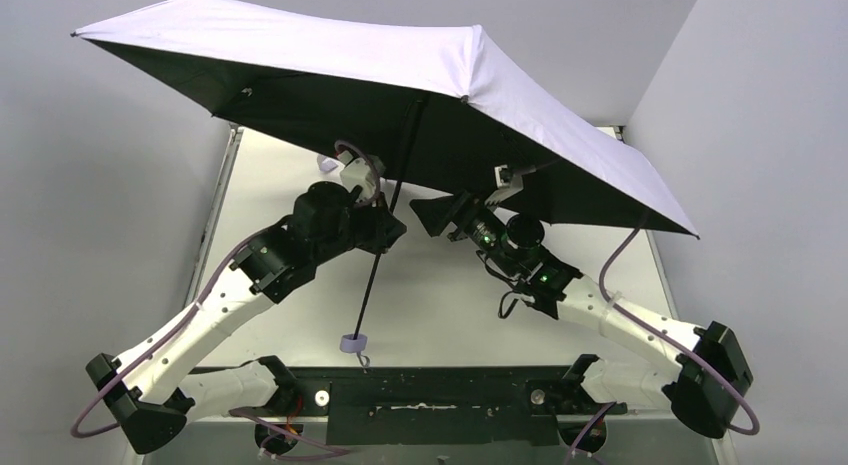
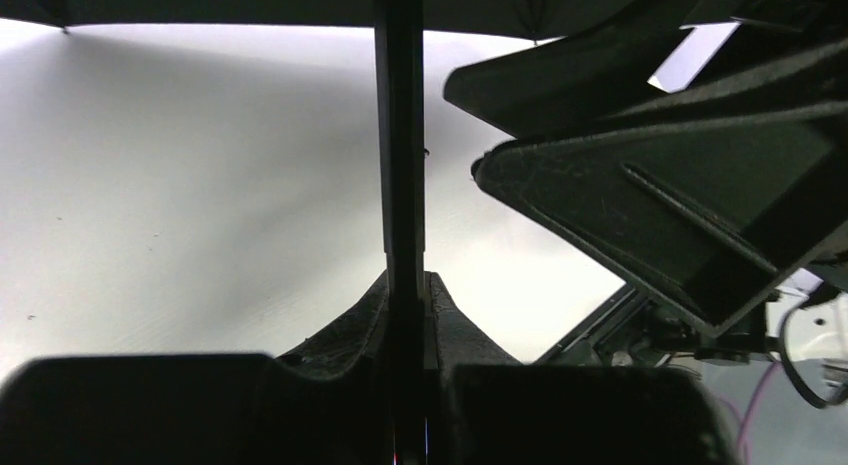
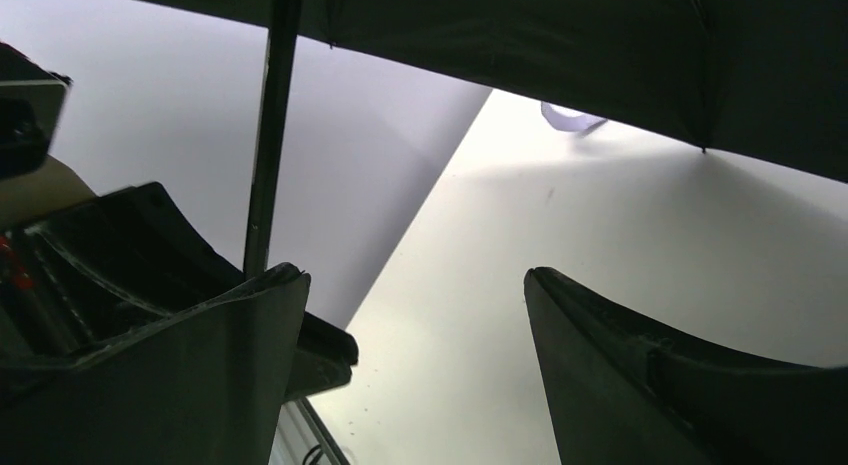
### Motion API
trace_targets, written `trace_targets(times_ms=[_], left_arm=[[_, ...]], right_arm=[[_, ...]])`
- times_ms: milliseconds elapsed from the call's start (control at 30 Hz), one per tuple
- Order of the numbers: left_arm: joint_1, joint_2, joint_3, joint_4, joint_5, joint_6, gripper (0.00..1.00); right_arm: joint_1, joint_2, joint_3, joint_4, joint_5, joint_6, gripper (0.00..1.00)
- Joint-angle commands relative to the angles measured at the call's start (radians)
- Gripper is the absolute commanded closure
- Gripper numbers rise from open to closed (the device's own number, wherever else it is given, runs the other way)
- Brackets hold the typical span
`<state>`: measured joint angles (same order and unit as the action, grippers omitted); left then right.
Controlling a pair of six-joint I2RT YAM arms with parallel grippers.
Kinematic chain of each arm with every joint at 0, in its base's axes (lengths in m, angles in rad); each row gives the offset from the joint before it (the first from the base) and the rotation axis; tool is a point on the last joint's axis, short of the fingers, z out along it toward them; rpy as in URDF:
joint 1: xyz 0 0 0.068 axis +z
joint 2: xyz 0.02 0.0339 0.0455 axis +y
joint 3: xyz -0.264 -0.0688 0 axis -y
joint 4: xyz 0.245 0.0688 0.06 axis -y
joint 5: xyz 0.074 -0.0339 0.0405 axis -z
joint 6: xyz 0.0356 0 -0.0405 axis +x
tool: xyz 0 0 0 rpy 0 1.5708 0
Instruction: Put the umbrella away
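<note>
The umbrella (image 1: pixel 300 55) stands fully open over the table (image 1: pixel 450 295). Its lavender canopy (image 1: pixel 560 135) is spread above the far half and reaches out past both the left and right edges. The thin black shaft (image 1: pixel 372 285) slants down from the canopy toward the middle of the near edge. The small lavender handle (image 1: pixel 354 342) and its wrist loop sit low there, and I cannot tell whether they touch the surface.

My left claw (image 2: pixel 405 295) is closed tight on that shaft about halfway along. In the left wrist view the rod runs straight up between the fingers (image 2: pixel 450 320), with no gap on either side. I judge this grip is what carries the whole umbrella. It fixes the shaft at an angle so the canopy stays clear of the table and the ribs are free to fold.

My right claw (image 3: pixel 415 275) is spread wide and holds nothing. It sits just to the right of the shaft, under the dark underside of the canopy, and its fingers are apart from the rod. I take that as a position for reaching the sliding runner or the ribs while the other claw steadies the shaft, since the umbrella cannot be put away while it is open. The closing step is not yet done.

I can read no brand, label or lettering on the fabric, the handle or my arms. The underside is too dark to show any.
</note>
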<state>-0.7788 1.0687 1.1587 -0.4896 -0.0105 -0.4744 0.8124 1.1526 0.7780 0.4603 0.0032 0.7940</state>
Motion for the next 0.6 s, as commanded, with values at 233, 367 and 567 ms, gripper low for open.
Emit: trace_targets(times_ms=[233, 367, 567], left_arm=[[-0.120, 0.118, 0.109, -0.051, -0.228, 0.062, 1.00], [-0.122, 0.128, 0.103, -0.027, -0.242, 0.034, 1.00], [-0.122, 0.142, 0.139, -0.031, -0.258, 0.016, 1.00]], right_arm=[[-0.006, -0.221, -0.126, -0.124, 0.170, -0.043, 0.16], [-0.009, -0.322, -0.205, -0.230, 0.244, -0.060, 0.15], [-0.010, -0.402, -0.333, -0.302, 0.293, -0.124, 0.15]])
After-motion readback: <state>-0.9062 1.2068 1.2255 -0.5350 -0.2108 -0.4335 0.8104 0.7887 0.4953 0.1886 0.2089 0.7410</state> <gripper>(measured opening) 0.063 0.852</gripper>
